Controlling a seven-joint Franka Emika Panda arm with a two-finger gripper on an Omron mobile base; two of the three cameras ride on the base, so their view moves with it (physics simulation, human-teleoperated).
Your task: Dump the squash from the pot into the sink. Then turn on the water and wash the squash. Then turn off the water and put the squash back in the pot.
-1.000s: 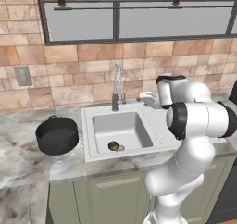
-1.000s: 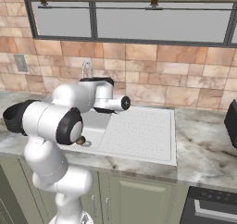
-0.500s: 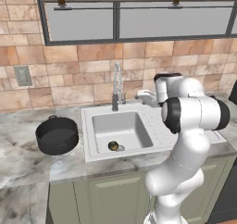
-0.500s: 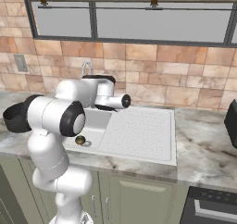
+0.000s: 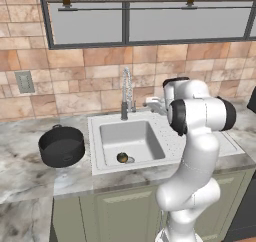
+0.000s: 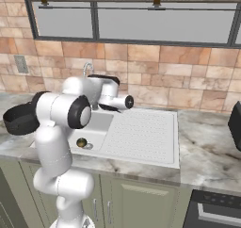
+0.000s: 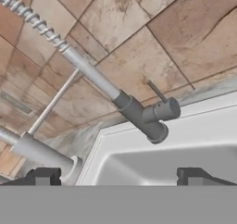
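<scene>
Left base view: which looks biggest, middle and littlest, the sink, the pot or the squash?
1. Sink, biggest.
2. Pot, middle.
3. Squash, littlest by far, sitting in the sink.

Rolled view, tilted hard against the room. Faucet (image 7: pixel 139 114) dominant: dark grey base body near centre, short stubby side barrel with a thin lever rod sticking out beyond it. Spring-coil neck (image 7: pixel 28 15) running from the faucet body toward the upper left corner, a thin straight rod branching off beside it. Tan tile wall (image 7: pixel 152 24) behind the faucet. Sink (image 7: pixel 203 126) rim and pale basin below the faucet. Gripper (image 7: pixel 115 177) fingertips (image 7: pixel 46 176) set wide apart, nothing between them.
</scene>
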